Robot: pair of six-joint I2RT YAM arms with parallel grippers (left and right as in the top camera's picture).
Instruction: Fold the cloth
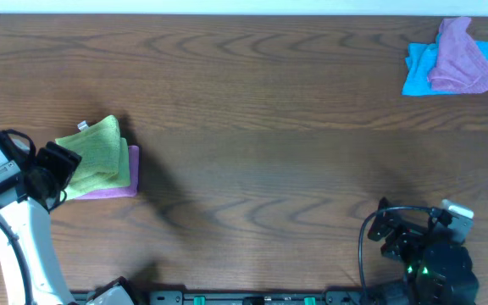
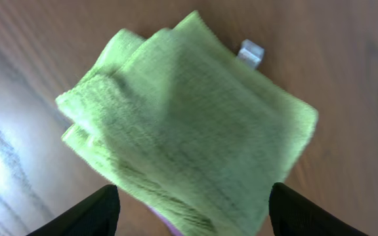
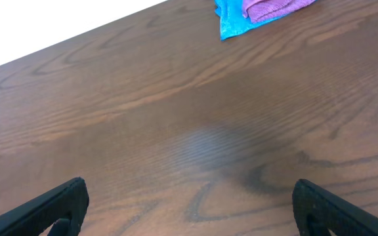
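The cloth (image 1: pixel 98 152) lies at the left of the desk (image 1: pixel 269 119), folded into a thick lime-green pad, with its white tag (image 2: pixel 251 52) poking out at the far edge. It rests on top of a flat purple cloth (image 1: pixel 119 191), of which only a thin strip shows along the near and right sides. I judge this to be the stacking spot, so the folded piece sits there on purpose, squared up over the one below.

My left jaws hover well above the near-left part of the pad. They are spread wide and grip nothing, and the green edge shows in the gap between them. The layers look a little uneven at the left corner, so I judge the fold as done or nearly done, with at most a tidying press left.

My right jaws are also spread apart and empty. They are parked high at the near right over bare wood, well apart from the work, which I take as keeping out of the left arm's way.

No bin, tray or basket is in view, and everything lies straight on the desk. At the far right a crumpled mauve cloth (image 1: pixel 463 59) sits on a blue cloth (image 1: pixel 415 78).
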